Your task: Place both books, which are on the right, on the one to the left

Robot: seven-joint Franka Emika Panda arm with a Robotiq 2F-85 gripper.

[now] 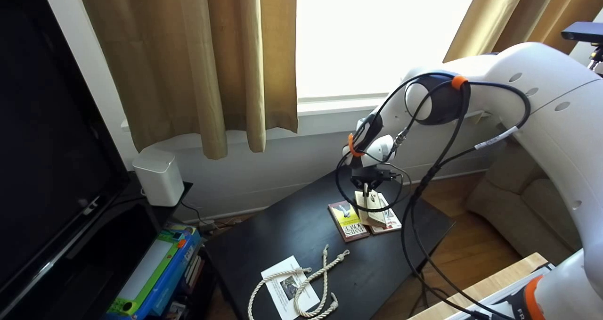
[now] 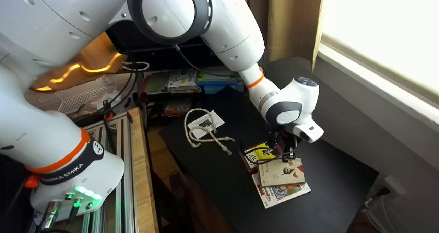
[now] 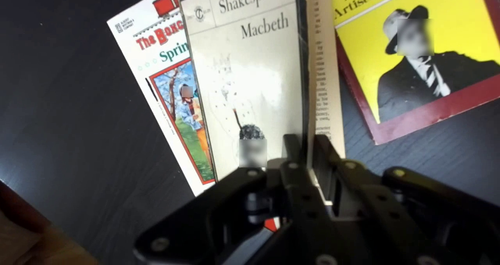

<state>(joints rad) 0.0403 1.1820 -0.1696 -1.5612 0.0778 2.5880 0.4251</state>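
Macbeth paperback (image 1: 375,204), right of frame centre in an exterior view, stands beneath my gripper (image 1: 366,193). In an exterior view, lower right, it overlaps the white-covered book (image 2: 284,194); the yellow-covered book (image 2: 263,153) shows at its upper left. Wrist view: the fingers (image 3: 292,150) pinch its right edge, pages splaying. I judge it light, floppy, slick; gripping all pages together would be firmer.

On the surface (image 1: 264,244) before me, the Joyce book (image 1: 349,223) lies left and the bottom book (image 1: 392,222) just to its right. Over part of the bottom book is the Macbeth (image 2: 276,174), one edge in the hand (image 3: 307,141). Nearer, more to the left, rope (image 1: 325,268) lies across a card (image 1: 279,295). Beyond the surface's far edge is the window (image 1: 377,32); a television (image 1: 56,145) stands left.
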